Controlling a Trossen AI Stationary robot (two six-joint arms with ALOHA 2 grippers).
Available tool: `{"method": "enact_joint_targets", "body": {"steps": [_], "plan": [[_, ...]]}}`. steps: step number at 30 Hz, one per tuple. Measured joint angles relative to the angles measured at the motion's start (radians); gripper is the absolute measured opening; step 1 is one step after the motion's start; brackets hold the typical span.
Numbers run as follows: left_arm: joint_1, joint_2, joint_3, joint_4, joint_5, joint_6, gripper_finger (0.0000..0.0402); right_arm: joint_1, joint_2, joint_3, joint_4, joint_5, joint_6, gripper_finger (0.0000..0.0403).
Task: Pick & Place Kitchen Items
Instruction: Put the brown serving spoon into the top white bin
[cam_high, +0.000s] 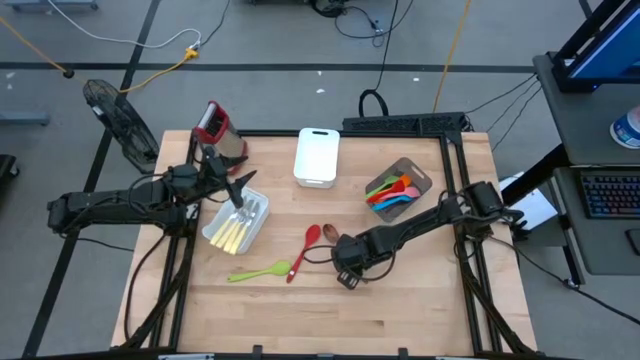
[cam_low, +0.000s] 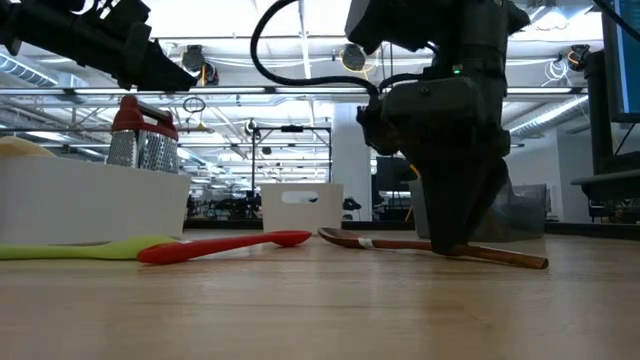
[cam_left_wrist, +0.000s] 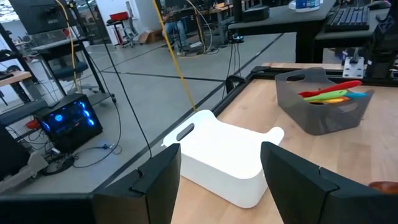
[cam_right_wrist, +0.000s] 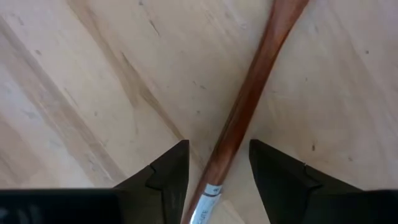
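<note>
Right gripper (cam_right_wrist: 214, 180) sits low on the table, jaws part open straddling the brown wooden spoon (cam_right_wrist: 249, 99), nothing clamped yet. Best to close square across the slim handle, then lift. Spoon: thin, reddish-brown, lying flat mid-table beside the red spoon (cam_high: 305, 250). Farther off, left gripper (cam_left_wrist: 221, 177) hovers open, empty, above the white bin of cutlery (cam_high: 236, 226).

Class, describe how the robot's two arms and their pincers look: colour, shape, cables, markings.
Both arms are black and jointed, with black cables looping along them. The left pincer has two broad, flat dark fingers. The right pincer has dark, wedge-shaped fingers tapering to points; a small green light glows on its wrist housing in the low view.
</note>
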Motion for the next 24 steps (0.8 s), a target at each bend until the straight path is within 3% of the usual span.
{"method": "enact_joint_targets", "body": {"steps": [6,13,24], "plan": [[0.0,0.0,0.0,0.0,0.0,-0.001,0.0228,0.008,0.052,-0.002,-0.113,0.027,0.058,0.0127],[0.0,0.0,0.0,0.0,0.0,-0.001,0.0228,0.006,0.058,-0.003,-0.155,0.026,0.064,0.0026],[0.0,0.0,0.0,0.0,0.0,-0.004,0.0228,-0.006,0.021,-0.005,-0.136,0.027,0.126,0.0025]]}}
